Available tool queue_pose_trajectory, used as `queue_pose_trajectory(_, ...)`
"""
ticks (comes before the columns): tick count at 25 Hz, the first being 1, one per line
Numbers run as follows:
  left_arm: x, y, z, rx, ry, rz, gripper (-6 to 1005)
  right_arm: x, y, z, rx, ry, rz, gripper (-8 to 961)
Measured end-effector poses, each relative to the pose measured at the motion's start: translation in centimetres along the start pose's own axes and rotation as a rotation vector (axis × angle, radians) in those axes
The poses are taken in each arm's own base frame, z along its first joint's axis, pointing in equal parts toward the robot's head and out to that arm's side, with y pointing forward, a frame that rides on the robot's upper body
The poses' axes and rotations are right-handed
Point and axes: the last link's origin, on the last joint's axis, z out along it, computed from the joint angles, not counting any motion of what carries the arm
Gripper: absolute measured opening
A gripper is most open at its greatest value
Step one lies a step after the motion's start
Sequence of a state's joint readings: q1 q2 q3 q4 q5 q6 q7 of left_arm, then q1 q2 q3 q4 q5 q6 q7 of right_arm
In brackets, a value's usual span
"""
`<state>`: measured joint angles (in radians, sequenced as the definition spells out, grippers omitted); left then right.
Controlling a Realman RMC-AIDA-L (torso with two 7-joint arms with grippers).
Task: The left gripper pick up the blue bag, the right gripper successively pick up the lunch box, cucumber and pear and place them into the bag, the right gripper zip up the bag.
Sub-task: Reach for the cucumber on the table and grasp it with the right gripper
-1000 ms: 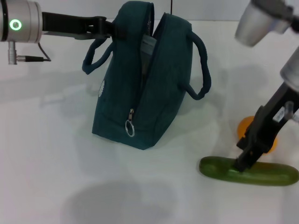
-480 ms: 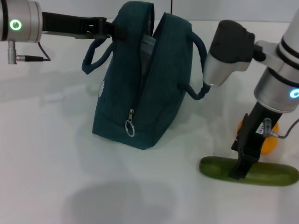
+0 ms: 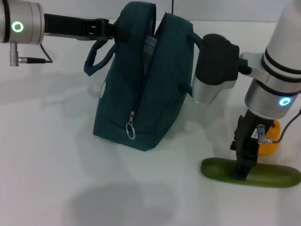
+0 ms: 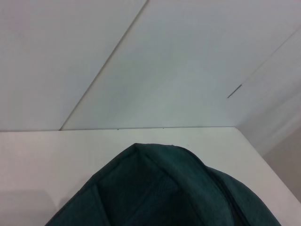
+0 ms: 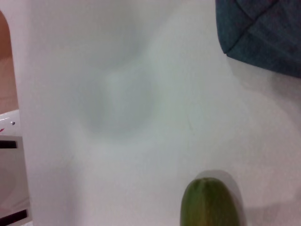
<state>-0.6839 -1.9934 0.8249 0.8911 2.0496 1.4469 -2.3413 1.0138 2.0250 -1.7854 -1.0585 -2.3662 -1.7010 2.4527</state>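
Note:
The blue bag [image 3: 141, 94] stands upright on the white table, its top unzipped and gaping. My left gripper [image 3: 114, 29] is shut on the bag's top edge by the left handle; the left wrist view shows the bag's top [image 4: 160, 193]. The cucumber [image 3: 273, 175] lies flat at the front right. My right gripper [image 3: 241, 172] points straight down with its tip on the cucumber's middle left part. The pear [image 3: 270, 143] sits behind it, mostly hidden by the gripper. The lunch box is not clearly visible; something pale grey shows inside the bag's opening [image 3: 149, 47].
The zipper's metal ring pull [image 3: 130, 129] hangs low on the bag's near end. The right arm's elbow [image 3: 214, 66] hangs close beside the bag's right handle. The right wrist view shows the cucumber's end [image 5: 209, 205] and a bag corner [image 5: 263, 33].
The right arm has swung in towards the bag and turned more upright, while its gripper tip came down onto the cucumber. The bag, cucumber and left arm have not moved.

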Motion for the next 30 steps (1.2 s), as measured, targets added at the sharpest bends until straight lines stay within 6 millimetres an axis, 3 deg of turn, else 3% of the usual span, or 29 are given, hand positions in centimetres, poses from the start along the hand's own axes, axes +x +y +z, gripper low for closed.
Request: queue_pose_trajectory(30, 0.2, 0.1, 0.1, -0.003, 0.001, 0.008, 82, 0.3, 0.5, 2.9, 0.035, 0.075, -0.061, 727)
